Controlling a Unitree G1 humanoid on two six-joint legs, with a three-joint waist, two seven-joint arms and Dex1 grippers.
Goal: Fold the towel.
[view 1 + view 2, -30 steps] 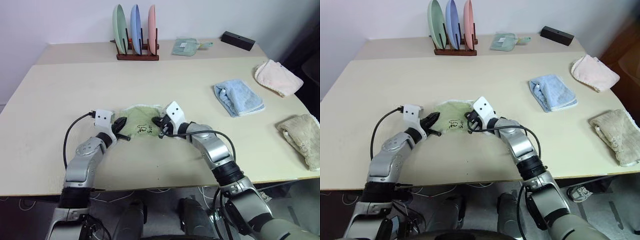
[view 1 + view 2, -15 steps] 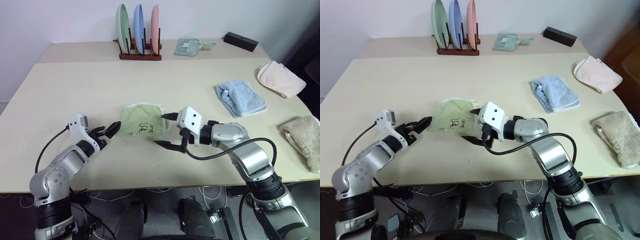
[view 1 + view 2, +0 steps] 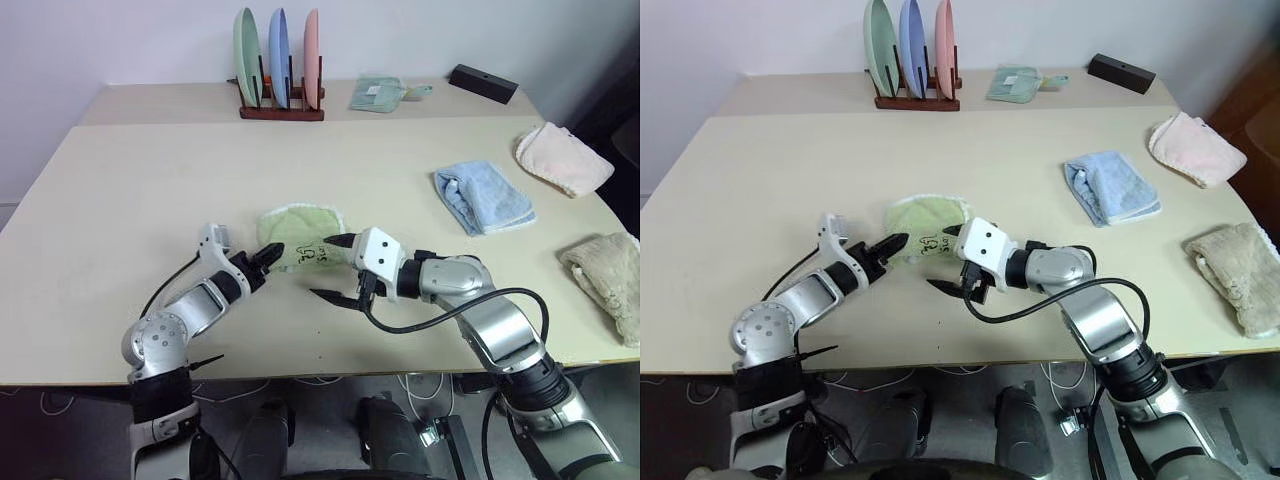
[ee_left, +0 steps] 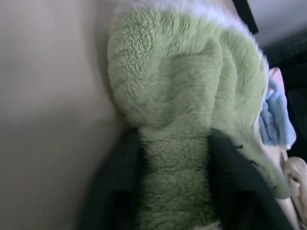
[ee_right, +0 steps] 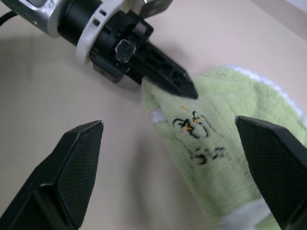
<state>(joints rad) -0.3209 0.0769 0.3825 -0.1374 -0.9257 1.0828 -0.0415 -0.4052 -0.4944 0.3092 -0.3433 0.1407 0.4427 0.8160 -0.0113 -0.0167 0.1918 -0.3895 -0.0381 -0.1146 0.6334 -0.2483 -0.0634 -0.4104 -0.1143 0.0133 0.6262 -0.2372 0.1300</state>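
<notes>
Towel (image 3: pixel 300 232) lying bunched near the middle of the desk (image 3: pixel 150 180), one green one with a dark mark.
The left pincer (image 3: pixel 268 254) is pinching the towel's near edge, and the right pincer (image 3: pixel 333 268) is hanging wide apart just beside it, touching nothing. Three more cloths are lying well apart on the right: one blue towel (image 3: pixel 481 196), one pink towel (image 3: pixel 560 157), one tan cloth (image 3: pixel 607 277). Three plates (image 3: pixel 278 45) are standing in one rack (image 3: pixel 281 110) at the back, near one small green dustpan (image 3: pixel 376 94) and one black box (image 3: pixel 483 82).
</notes>
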